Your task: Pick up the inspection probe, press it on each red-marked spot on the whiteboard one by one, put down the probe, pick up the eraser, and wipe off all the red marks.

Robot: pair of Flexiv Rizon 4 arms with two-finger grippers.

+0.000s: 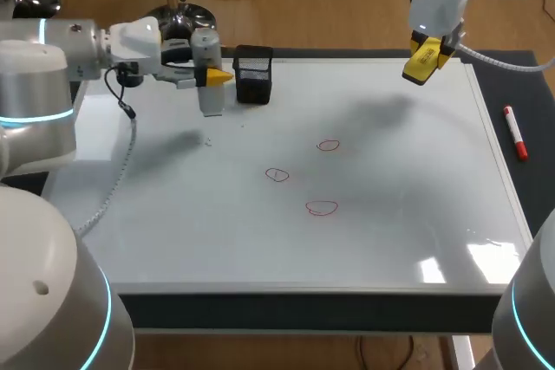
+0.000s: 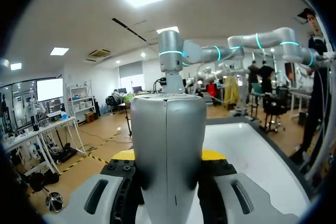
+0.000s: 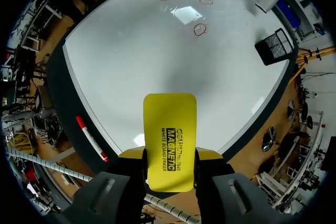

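My left gripper (image 1: pixel 217 77) (image 2: pixel 167 157) is shut on the grey cylindrical inspection probe (image 1: pixel 208 75) (image 2: pixel 167 145), held above the whiteboard's (image 1: pixel 364 240) far left part, next to the black mesh holder (image 1: pixel 253 74). My right gripper (image 1: pixel 427 58) (image 3: pixel 169 156) is shut on the yellow eraser (image 1: pixel 422 62) (image 3: pixel 169 142), raised over the board's far right corner. Three red outlined marks lie mid-board: one (image 1: pixel 328 146), one (image 1: pixel 277 175) and one (image 1: pixel 322 207). In the right wrist view the marks (image 3: pixel 200 29) show far ahead of the eraser.
A red-capped marker (image 1: pixel 515 133) (image 3: pixel 92 138) lies on the dark mat to the right of the board. The black mesh holder (image 3: pixel 275 46) stands at the board's far edge. A cable (image 1: pixel 121 162) hangs from my left arm over the board's left side.
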